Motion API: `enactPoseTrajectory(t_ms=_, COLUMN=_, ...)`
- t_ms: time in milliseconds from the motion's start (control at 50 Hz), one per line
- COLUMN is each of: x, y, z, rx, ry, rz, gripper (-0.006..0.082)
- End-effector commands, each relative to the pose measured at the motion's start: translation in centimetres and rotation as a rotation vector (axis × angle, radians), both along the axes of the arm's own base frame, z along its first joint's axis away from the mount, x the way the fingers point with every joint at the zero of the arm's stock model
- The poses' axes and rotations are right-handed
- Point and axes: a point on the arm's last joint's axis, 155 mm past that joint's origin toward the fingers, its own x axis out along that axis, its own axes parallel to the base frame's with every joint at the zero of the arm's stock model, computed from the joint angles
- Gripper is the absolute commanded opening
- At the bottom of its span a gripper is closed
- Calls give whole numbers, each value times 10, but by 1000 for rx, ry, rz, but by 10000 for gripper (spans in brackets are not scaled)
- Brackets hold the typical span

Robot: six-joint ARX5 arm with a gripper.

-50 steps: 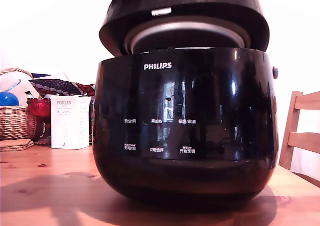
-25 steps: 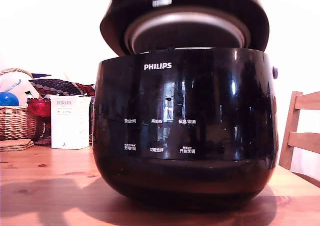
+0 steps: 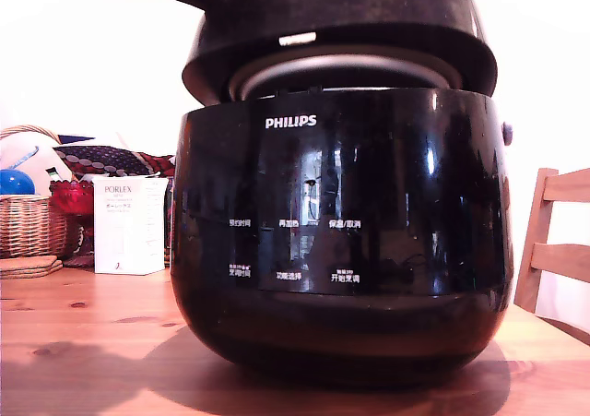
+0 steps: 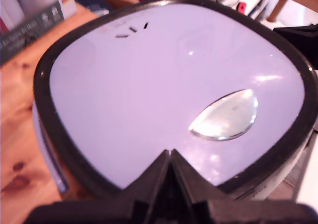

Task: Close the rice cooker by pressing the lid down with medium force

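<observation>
**Item: Philips rice cooker, lid part-lowered, not latched**

Contents, from the exterior view's left to its right: wicker basket point(image 3: 26, 215) with a blue ball; white PORLEX box point(image 3: 129, 224); the rice cooker point(image 3: 341, 241), centre of the wooden table point(image 3: 83, 342); wooden chair point(image 3: 556, 245).

Lid point(image 3: 341, 19): hinged above the body, tilted, its silver inner rim showing in the gap at the front. Top surface glossy, pale with glare in the wrist view.

Gripper point(image 4: 169, 157): jaws together in a point, tip resting near the lid's front edge, gripping nothing.

Risks, as judged:
- Closed tip on slick curved plastic may skid forward off the edge, since the push is not square to the tilted surface.
- Too light a press leaves the catch unengaged; the lid could spring open.
- An off-centre or hard push may rock or slide the cooker on the table.

Change against the frame half a second earlier: lid lower, gap narrower, less of the inner disc exposed. Against a second earlier: also lower.
</observation>
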Motion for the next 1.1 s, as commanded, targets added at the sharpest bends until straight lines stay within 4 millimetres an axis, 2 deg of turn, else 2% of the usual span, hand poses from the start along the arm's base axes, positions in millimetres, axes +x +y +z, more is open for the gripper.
enactPoseTrajectory(t_ms=0, x=-5, y=1, z=-24, rx=24, ry=36, rz=4, gripper=-23)
enactPoseTrajectory(t_ms=260, x=-4, y=-1, z=-57, rx=22, ry=14, rz=17, gripper=-24)
enactPoseTrajectory(t_ms=480, x=-9, y=-3, z=-77, rx=25, ry=-10, rz=14, gripper=-24)
enactPoseTrajectory(t_ms=800, x=-24, y=-6, z=-89, rx=65, ry=2, rz=-5, gripper=-23)
enactPoseTrajectory(t_ms=1080, x=-34, y=5, z=-105, rx=138, ry=52, rz=-1, gripper=-23)
